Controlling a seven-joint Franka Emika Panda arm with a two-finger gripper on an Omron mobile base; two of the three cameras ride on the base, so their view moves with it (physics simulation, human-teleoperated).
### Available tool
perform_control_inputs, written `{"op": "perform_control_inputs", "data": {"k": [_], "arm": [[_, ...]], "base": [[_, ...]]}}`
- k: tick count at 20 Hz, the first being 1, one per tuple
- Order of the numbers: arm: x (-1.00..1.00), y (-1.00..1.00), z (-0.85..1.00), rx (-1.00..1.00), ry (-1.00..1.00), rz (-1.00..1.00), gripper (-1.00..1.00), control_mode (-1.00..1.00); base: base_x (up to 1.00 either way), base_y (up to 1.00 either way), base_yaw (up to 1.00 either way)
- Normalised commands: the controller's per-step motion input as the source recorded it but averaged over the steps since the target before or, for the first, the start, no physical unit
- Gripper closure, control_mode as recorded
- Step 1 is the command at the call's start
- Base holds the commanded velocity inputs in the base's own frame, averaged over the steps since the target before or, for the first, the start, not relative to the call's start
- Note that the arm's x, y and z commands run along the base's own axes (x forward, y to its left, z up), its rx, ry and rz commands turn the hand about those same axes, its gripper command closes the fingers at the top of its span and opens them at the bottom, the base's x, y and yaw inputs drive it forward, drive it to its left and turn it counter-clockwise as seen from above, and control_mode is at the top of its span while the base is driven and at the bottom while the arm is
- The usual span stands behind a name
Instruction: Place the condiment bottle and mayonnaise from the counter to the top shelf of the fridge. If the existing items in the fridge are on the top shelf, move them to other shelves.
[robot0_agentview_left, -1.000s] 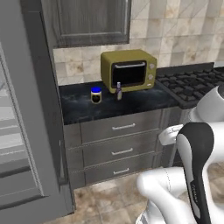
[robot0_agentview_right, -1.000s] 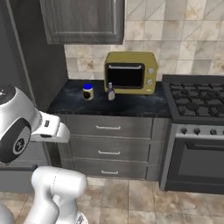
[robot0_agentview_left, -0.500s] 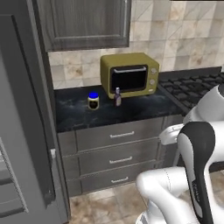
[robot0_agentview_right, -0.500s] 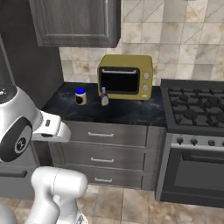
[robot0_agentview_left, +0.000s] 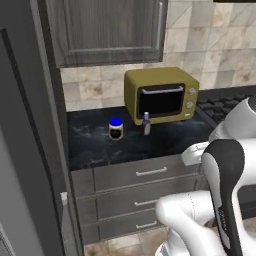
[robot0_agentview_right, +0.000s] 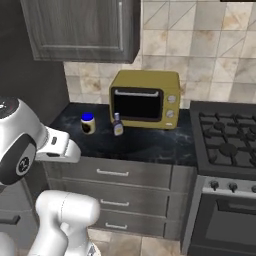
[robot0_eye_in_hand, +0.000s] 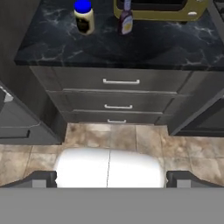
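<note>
Mayonnaise: the squat jar with the bright blue lid (robot0_agentview_left: 116, 129) stands upright on the counter, left of the slim bottle and clear of it; it also shows in the right base view (robot0_agentview_right: 88, 123) and near the top of the hand view (robot0_eye_in_hand: 83, 17).
Condiment bottle: the small dark bottle (robot0_agentview_left: 146, 124) stands upright just in front of the yellow oven's lower left corner, near the jar but not touching it; seen again at (robot0_agentview_right: 118, 125) and (robot0_eye_in_hand: 126, 19).
Counter: black marble worktop with white veins (robot0_agentview_left: 95, 145), carrying the jar, the bottle and the oven; its front edge runs over the grey drawer fronts (robot0_agentview_right: 150, 145).
Yellow oven: a mustard-coloured box with a dark glass door and two knobs (robot0_agentview_left: 162, 95), set at the back of the counter against the tiled wall.
Drawers: three grey fronts with pale bar handles (robot0_eye_in_hand: 120, 93) below the worktop.
Stove: black gas hob with an oven front beneath (robot0_agentview_right: 225, 145), to the right of the counter.
Wall cabinet: a dark grey door (robot0_agentview_left: 107, 30) hangs above the counter.
Fridge: a tall dark grey side (robot0_agentview_left: 25, 150) fills the left edge of the left base view; I cannot see its inside from here.
Gripper: the two dark finger tips stand far apart at the bottom corners of the hand view (robot0_eye_in_hand: 110, 178), jaws wide with nothing between them, high over the tan floor tiles (robot0_eye_in_hand: 109, 138) and well short of the counter.
</note>
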Motion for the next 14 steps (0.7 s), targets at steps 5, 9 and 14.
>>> {"op": "perform_control_inputs", "data": {"k": [5,9,14], "arm": [[0.0,0.0,0.0,0.0,0.0,0.0,-1.0,1.0],[0.0,0.0,0.0,0.0,0.0,0.0,-1.0,1.0],[0.0,0.0,0.0,0.0,0.0,0.0,-1.0,1.0]], "base": [[0.57,0.36,0.02],[0.48,0.5,0.01],[0.36,0.5,0.01]]}}
